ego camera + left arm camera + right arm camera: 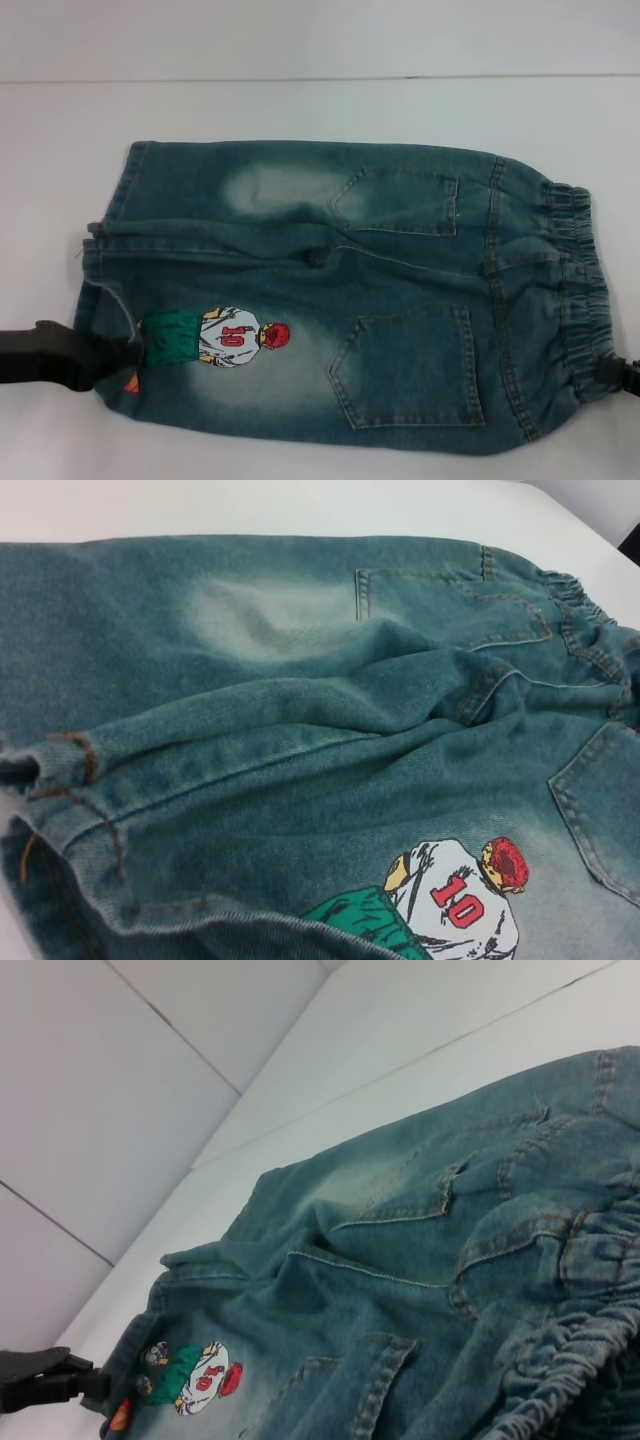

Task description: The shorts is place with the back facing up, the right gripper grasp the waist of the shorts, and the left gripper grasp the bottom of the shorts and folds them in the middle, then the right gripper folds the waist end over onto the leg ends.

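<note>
The denim shorts (340, 290) lie flat, back up, with two back pockets showing. The elastic waist (575, 290) is at the right and the leg ends (105, 260) at the left. A cartoon print (215, 338) sits on the near leg. My left gripper (112, 360) is at the near leg's hem, shut on its edge. It also shows in the right wrist view as the left gripper (98, 1387) beside the print (190, 1380). My right gripper (612, 372) touches the near corner of the waist, mostly out of frame. The left wrist view has the hem (60, 770) bunched close up.
The white table (300, 105) extends behind the shorts to a seam line at the back. A narrow strip of table (60, 440) shows in front and to the left of the shorts.
</note>
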